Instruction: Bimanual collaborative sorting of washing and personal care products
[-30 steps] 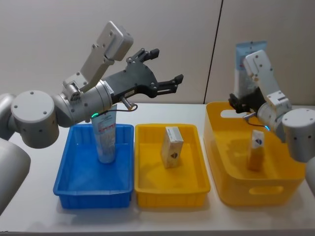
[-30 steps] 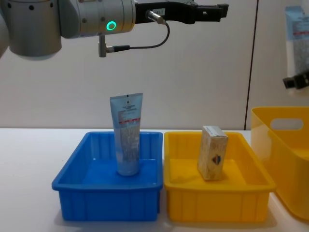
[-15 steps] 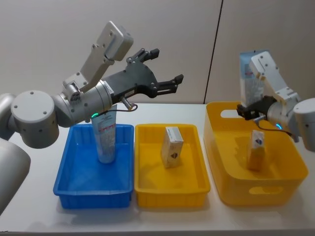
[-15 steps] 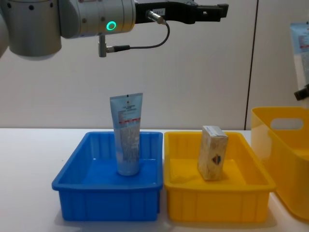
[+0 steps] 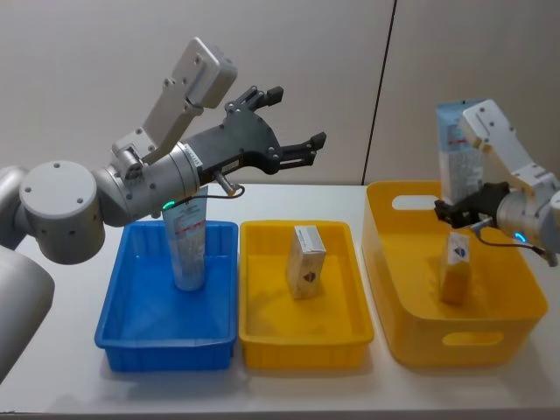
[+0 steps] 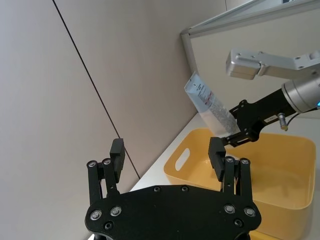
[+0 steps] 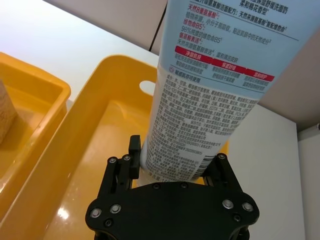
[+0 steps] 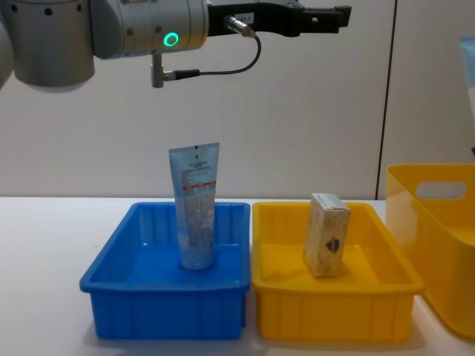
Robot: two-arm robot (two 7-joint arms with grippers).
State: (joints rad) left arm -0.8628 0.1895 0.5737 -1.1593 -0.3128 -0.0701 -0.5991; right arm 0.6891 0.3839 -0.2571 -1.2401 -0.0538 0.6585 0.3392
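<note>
The right gripper (image 7: 172, 167) has its fingers (image 7: 134, 150) closed on the lower end of a pale blue flat-ended squeeze tube with red-and-white printed bands (image 5: 457, 162), held upright above the large yellow handled plastic basket (image 5: 411, 337) at the right end of the white bench (image 5: 52, 385). Upright carriage suits standing it on its cap, judged the intent.

A small beige rectangular cardboard box (image 5: 455, 267) stands inside the basket, near its middle, just beside the raised gripper.

The left gripper (image 5: 293, 122) hangs high above the boundary of the two trays, fingers (image 6: 117, 152) spread and empty; judged to be idle.

A second pale blue squeeze tube (image 8: 197, 215) stands upright in the blue plastic tray (image 8: 159, 308), towards its rear. A second beige box with a dark emblem (image 8: 326, 233) stands in the yellow plastic tray (image 8: 330, 311), at its middle. The trays touch side by side.

Obstructions: the standing tube occupies the rear of the blue tray, and the yellow tray with its box lies between basket and blue tray.
</note>
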